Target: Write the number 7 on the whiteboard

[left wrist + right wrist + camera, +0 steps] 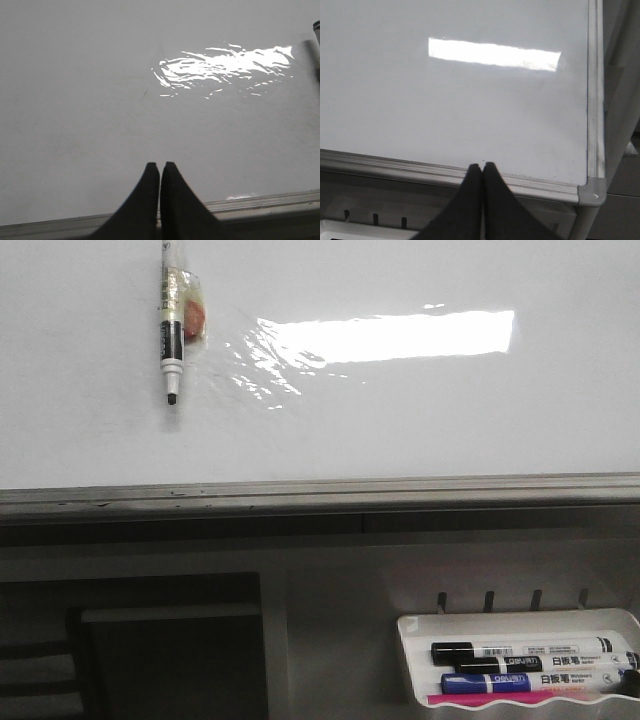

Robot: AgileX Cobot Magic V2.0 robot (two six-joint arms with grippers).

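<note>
The whiteboard (420, 420) fills the upper front view, glossy and blank, with a grey rail (320, 492) along its near edge. No number 7 shows on it. A marker (171, 335) is taped to the board at the upper left, tip pointing down. My left gripper (160, 166) is shut and empty over the board's near edge. My right gripper (483, 166) is shut and empty over the rail near the board's right corner (592, 190). Neither gripper shows in the front view.
A white plastic tray (520, 625) at the lower right of the front view holds black, blue and pink markers (530, 650). A dark chair-like frame (160, 660) stands below the board at the left. Clear tape glints on the board (225, 65).
</note>
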